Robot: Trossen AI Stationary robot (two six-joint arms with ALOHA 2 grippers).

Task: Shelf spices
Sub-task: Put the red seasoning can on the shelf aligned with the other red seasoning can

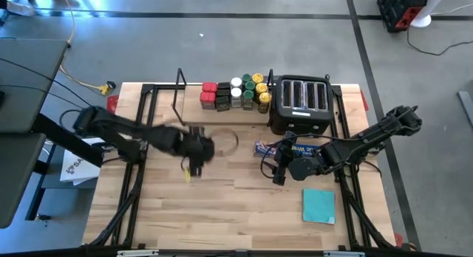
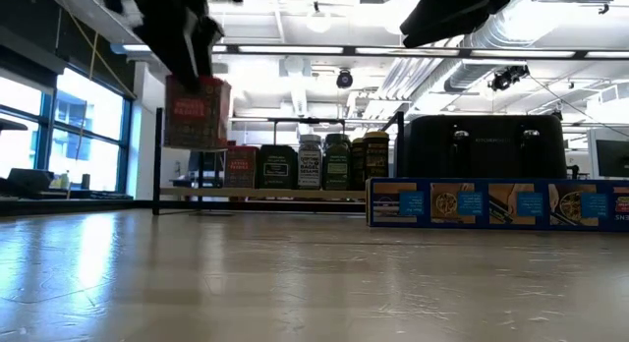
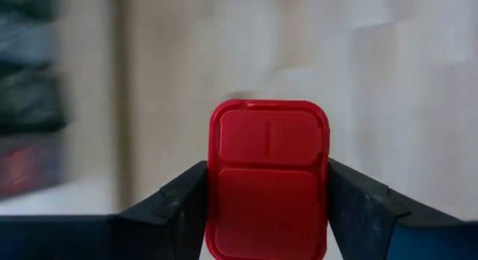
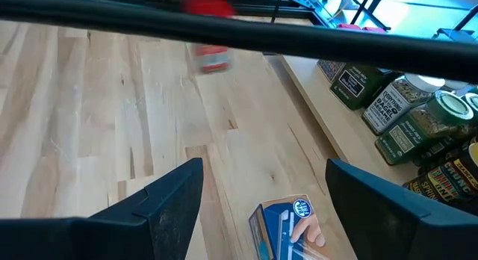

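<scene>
The shelf (image 1: pixel 192 107) runs along the table's (image 1: pixel 222 213) far edge, left of the toaster (image 1: pixel 299 105); the spices (image 1: pixel 236 93) stand in a cluster on its right end, just beside the toaster; the box (image 1: pixel 284 148) lies near of the toaster; the square (image 1: pixel 318 206) lies nearer still, to the right; the left gripper (image 1: pixel 194 155) is left of the box, clamped on a tin (image 2: pixel 197 111) off the table; the right gripper (image 1: pixel 275 167) hangs over the box's left end, its jaws apart.

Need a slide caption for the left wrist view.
Left gripper clamps a red spice tin by its sides, lid facing the camera, above the wood table.
</scene>
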